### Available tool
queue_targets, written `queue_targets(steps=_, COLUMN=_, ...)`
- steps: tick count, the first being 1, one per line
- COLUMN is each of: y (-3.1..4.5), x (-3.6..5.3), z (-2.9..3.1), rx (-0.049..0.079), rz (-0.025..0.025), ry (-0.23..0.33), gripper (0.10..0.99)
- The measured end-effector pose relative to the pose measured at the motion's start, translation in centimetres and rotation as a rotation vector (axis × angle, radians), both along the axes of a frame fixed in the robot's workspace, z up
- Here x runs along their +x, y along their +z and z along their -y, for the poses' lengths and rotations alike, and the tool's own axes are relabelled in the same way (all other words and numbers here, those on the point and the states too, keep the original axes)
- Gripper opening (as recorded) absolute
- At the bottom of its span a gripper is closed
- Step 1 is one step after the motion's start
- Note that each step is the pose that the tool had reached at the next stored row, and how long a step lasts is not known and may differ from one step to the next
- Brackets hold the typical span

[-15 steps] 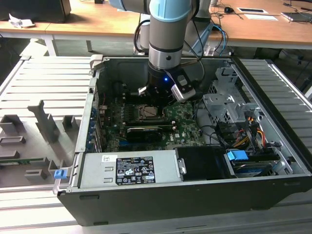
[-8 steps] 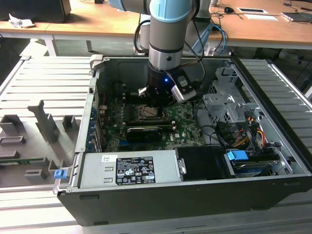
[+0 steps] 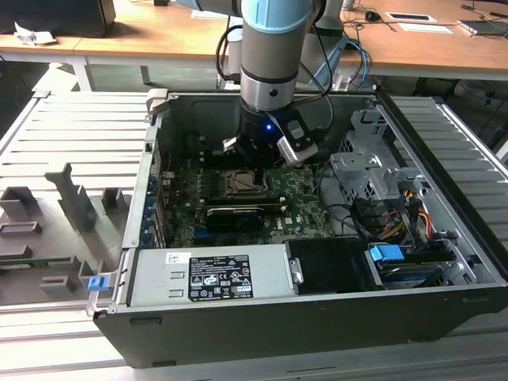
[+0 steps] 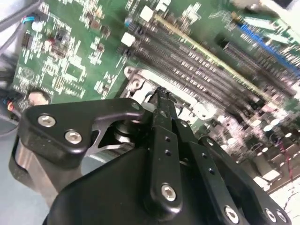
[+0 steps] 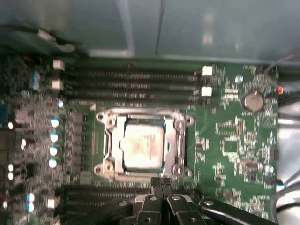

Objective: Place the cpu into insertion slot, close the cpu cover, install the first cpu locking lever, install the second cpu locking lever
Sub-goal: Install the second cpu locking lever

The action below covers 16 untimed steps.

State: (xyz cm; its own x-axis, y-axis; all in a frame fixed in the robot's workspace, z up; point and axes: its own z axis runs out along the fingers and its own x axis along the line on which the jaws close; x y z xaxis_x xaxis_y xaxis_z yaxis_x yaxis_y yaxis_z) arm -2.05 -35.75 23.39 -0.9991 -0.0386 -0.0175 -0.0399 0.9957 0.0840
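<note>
We see the arm reaching down into an open computer case [image 3: 444,238], with its gripper [image 3: 255,152] just above the green board [image 3: 298,190] near the socket [image 3: 242,184]. In the first wrist view the chip [image 5: 143,145] lies flat inside the socket [image 5: 105,117], and the metal cover frame [image 5: 177,140] is down around it, so that the silver top of the chip shows through the square window. The gripper [image 5: 161,183] has its two black fingers pressed together with nothing between them, and their tips are at the edge of the socket, on a side next to long memory slots [image 5: 131,84]. In the second wrist view the closed fingertips [image 4: 161,99] point at the rim of the socket [image 4: 136,79]. Whether the locking levers are hooked, we cannot tell. A round silver battery [image 5: 253,100] sits on the board, well apart from the socket.
</note>
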Motion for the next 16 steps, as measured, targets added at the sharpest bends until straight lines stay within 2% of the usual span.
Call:
queue_targets(steps=1, y=0.01, x=-0.03, z=0.24, rx=0.022, rz=-0.0001, ry=0.0, gripper=0.106)
queue_targets(steps=2, y=0.0, x=-0.11, z=0.69, rx=0.03, rz=0.0, ry=0.0, gripper=0.106)
queue_targets(steps=3, y=0.01, x=-0.22, z=1.19, rx=0.031, rz=-0.0001, ry=0.0, gripper=0.106)
queue_targets(steps=6, y=-0.03, x=-0.65, z=1.89, rx=0.031, rz=-0.0002, ry=0.0, gripper=0.106)
queue_targets(steps=7, y=-0.09, x=-1.37, z=2.04, rx=0.032, rz=0.0, ry=0.0, gripper=0.106)
queue_targets(steps=8, y=-0.19, x=-2.3, z=2.14, rx=0.034, rz=-0.0001, ry=0.0, gripper=0.106)
queue_targets(steps=10, y=-0.58, x=-3.4, z=2.31, rx=0.036, rz=0.0001, ry=0.0, gripper=0.106)
queue_targets(steps=12, y=-0.93, x=-3.67, z=2.35, rx=0.037, rz=0.0, ry=0.001, gripper=0.106)
queue_targets(steps=14, y=-1.72, x=-3.95, z=2.36, rx=0.037, rz=-0.0001, ry=0.002, gripper=0.106)
queue_targets(steps=15, y=-1.79, x=-4.07, z=2.45, rx=0.057, rz=-0.0001, ry=0.002, gripper=0.106)
queue_targets(steps=16, y=-1.84, x=-4.25, z=2.53, rx=0.084, rz=-0.0002, ry=0.006, gripper=0.106)
